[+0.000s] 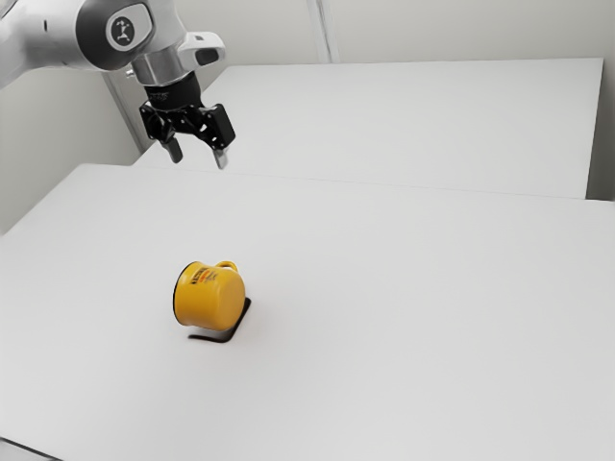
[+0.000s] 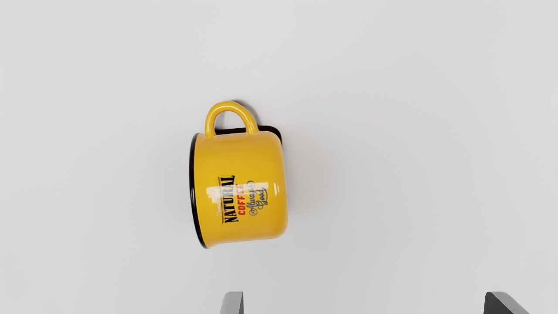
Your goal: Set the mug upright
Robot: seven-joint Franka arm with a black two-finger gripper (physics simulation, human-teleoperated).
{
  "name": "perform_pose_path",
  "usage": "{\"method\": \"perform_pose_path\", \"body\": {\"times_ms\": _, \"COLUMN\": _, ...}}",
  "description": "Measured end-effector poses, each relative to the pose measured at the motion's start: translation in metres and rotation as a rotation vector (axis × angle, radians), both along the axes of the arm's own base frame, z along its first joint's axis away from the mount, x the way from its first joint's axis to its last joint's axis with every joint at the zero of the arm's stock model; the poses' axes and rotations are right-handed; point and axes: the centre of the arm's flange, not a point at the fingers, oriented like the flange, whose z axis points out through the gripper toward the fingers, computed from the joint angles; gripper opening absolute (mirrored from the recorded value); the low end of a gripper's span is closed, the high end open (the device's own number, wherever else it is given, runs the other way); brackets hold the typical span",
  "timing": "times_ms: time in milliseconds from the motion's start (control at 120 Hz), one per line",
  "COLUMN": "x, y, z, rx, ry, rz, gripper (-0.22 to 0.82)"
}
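My gripper (image 1: 198, 158) hangs high above the table in the exterior view, open and holding nothing. Its two tips stand wide apart in the wrist view, where the gripper (image 2: 364, 303) shows plain table between them. The yellow mug (image 1: 211, 297) lies on its side below, its black rim facing the exterior view's left and its base to the right. In the wrist view the mug (image 2: 244, 157) has its handle out to one side and printed lettering facing the camera; its inside is hidden.
The white table (image 1: 404, 317) spreads around the mug. Behind it in the exterior view is another pale, flat surface (image 1: 413, 125), with light walls beyond. A dark shadow lies on the table beside the mug.
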Motion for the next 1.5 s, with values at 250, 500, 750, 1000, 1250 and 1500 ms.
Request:
{"method": "perform_pose_path", "body": {"times_ms": 250, "x": -0.006, "y": 0.002, "z": 0.001, "rx": -0.001, "ry": -0.002, "rz": 0.005, "gripper": 0.60}}
{"method": "perform_pose_path", "body": {"times_ms": 500, "x": -0.026, "y": 0.037, "z": -0.021, "rx": -0.022, "ry": 0.021, "rz": 0.077, "gripper": 0.60}}
{"method": "perform_pose_path", "body": {"times_ms": 750, "x": -0.036, "y": 0.098, "z": -0.069, "rx": -0.127, "ry": 0.049, "rz": 0.171, "gripper": 0.60}}
{"method": "perform_pose_path", "body": {"times_ms": 1000, "x": -0.046, "y": 0.135, "z": -0.133, "rx": -0.262, "ry": 0.049, "rz": 0.186, "gripper": 0.60}}
{"method": "perform_pose_path", "body": {"times_ms": 1250, "x": -0.055, "y": 0.156, "z": -0.177, "rx": -0.385, "ry": 0.000, "rz": 0.170, "gripper": 0.60}}
{"method": "perform_pose_path", "body": {"times_ms": 1500, "x": -0.057, "y": 0.168, "z": -0.226, "rx": -0.526, "ry": -0.055, "rz": 0.154, "gripper": 0.60}}
